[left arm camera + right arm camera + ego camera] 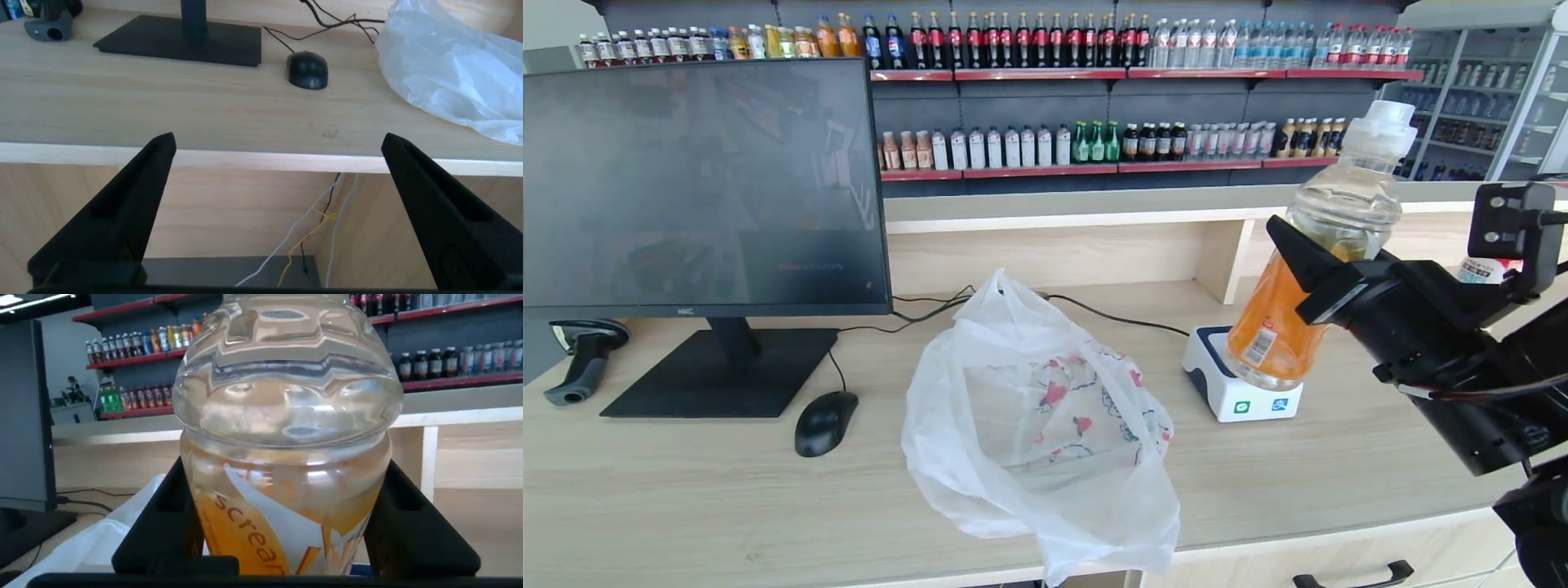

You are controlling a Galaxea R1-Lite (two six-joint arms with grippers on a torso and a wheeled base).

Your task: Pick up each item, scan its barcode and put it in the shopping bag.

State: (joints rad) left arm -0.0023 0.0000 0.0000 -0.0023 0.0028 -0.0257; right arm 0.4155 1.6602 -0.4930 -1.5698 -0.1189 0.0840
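Checkout counter point(1339, 465), head view. The right hand point(1319, 245) is gripping a drink bottle point(1278, 327) around its upper body, with one black finger lying across the near side and the bottle filling the gap between the two. The bottle is holding orange liquid in its lower part, is clear above, and is wearing a white cap. It is leaning, cap up and toward the robot's right, with its base hanging just over the top of a white-and-blue scanner box point(1241, 384) that is sitting on the counter. Whether base and box are touching cannot be told. In the right wrist view the bottle point(286, 416) is standing between the two fingers point(155, 531), pressed on both sides.

The shopping bag point(1037, 408), thin, translucent and printed with small red figures, is lying crumpled near the counter's front edge, to the left of the scanner box and apart from it.

The left hand point(278, 147) is hanging open and holding nothing, its two fingers spread wide, in front of and slightly above the counter's front edge point(163, 155).

A dark monitor point(703, 180) is standing at the left on a flat black foot, with a black mouse point(825, 420) just beside the foot and a handheld scanner point(580, 359) at the far left. Shelves of bottled drinks point(1094, 73) are lining the wall behind.
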